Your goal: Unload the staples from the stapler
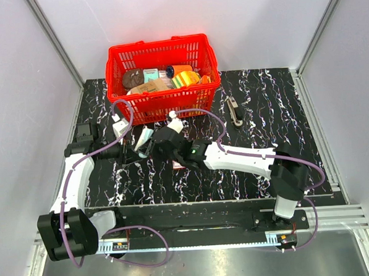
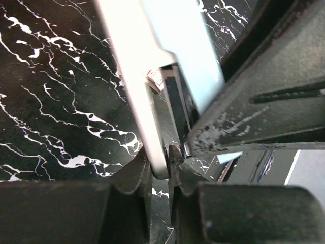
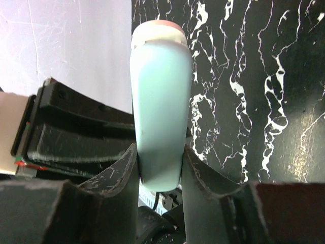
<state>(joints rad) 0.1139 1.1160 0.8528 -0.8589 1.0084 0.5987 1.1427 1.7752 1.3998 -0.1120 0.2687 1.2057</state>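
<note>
- The stapler point(image 1: 145, 140) is held off the surface point(image 1: 251, 110), just near of the red basket point(image 1: 164, 105), left of centre.
- The right fingers point(image 3: 122, 178) are clenched on its pale green body. The left fingers point(image 2: 137, 178) are clenched on its thin pale edge.
- Keep the right grip fixed and pull with the left without twisting.
- The staples are not discernible. The stapler's interior is shadowed and cropped.

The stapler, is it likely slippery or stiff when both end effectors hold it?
Probably stiff: the stapler shows straight, unbent sides in the right end effector. Its smooth rounded shell may slip. Parted layers in the left wrist view suggest it may hinge open.
</note>
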